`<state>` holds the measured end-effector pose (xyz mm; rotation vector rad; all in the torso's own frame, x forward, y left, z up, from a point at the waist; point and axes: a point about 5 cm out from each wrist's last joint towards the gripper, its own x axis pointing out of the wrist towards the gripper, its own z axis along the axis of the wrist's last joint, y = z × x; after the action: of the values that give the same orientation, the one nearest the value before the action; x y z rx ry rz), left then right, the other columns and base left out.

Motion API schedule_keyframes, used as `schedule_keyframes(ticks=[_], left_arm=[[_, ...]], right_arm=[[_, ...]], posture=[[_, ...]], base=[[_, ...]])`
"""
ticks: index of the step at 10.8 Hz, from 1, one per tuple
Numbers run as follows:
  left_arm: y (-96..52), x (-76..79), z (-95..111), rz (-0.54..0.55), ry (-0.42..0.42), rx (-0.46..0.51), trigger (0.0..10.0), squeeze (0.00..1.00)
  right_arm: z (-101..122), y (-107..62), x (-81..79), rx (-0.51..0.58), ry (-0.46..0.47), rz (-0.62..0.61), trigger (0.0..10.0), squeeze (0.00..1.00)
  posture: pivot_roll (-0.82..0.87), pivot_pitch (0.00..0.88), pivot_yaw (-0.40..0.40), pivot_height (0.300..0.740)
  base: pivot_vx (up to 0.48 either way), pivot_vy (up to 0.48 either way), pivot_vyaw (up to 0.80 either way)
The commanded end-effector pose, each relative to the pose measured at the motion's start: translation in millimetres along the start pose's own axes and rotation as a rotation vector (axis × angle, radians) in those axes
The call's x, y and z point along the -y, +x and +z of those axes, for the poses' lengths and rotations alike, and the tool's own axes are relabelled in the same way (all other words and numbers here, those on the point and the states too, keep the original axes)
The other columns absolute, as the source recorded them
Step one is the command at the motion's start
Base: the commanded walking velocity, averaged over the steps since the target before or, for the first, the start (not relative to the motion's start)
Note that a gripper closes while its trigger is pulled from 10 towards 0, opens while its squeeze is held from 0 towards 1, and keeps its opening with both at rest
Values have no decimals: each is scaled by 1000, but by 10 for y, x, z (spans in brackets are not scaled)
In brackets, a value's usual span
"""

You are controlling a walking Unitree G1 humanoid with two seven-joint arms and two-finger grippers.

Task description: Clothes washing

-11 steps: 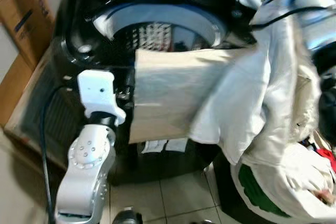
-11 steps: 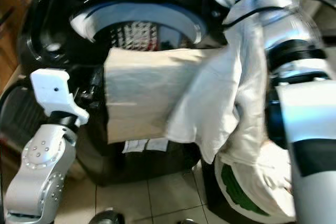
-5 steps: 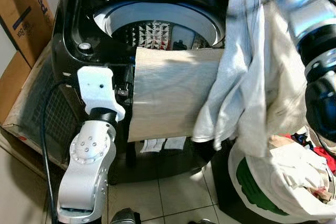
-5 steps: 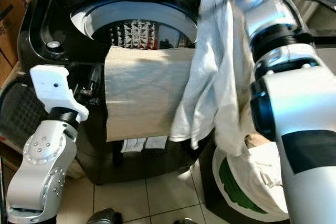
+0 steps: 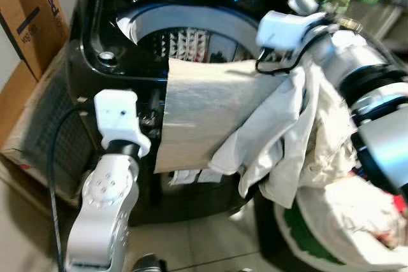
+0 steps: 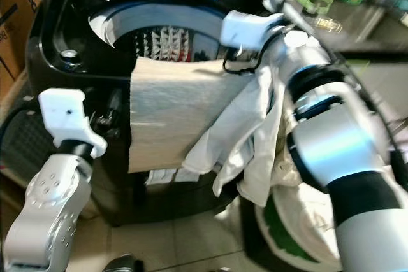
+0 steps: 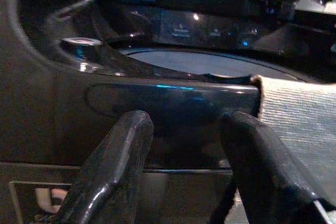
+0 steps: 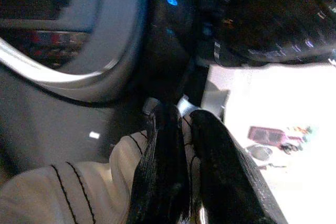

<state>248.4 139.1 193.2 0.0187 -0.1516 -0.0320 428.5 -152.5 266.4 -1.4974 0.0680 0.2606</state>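
Observation:
A black top-loading washing machine stands open, its drum showing. A beige towel hangs over its front rim. My right arm reaches over the machine's right rim with a white garment draped from it, partly over the towel. In the right wrist view my right gripper is shut on white cloth with thin black stripes. My left gripper is open and holds nothing, just in front of the washer's front rim, beside the towel's edge.
A laundry bag heaped with white clothes sits on the floor at the washer's right. A cardboard box leans at the left. A black cable runs along my left arm. Pale tiles lie in front.
My right arm has come down from high up to the washer's right rim. The white garment now hangs lower across the towel. My left arm has stayed put.

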Motion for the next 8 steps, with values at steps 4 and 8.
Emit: schedule_keyframes(ticks=[4, 8], left_arm=[[33, 6, 33, 20, -1, 20, 10000, 0], [160, 76, 58, -37, 3, 39, 10000, 0]], right_arm=[[452, -111, 467, 442, 624, -57, 0, 0], [1087, -714, 632, 1168, 669, 236, 0, 0]], posture=[[208, 0, -143, 740], [159, 0, -95, 740]], base=[[0, 0, 0], [0, 0, 0]])
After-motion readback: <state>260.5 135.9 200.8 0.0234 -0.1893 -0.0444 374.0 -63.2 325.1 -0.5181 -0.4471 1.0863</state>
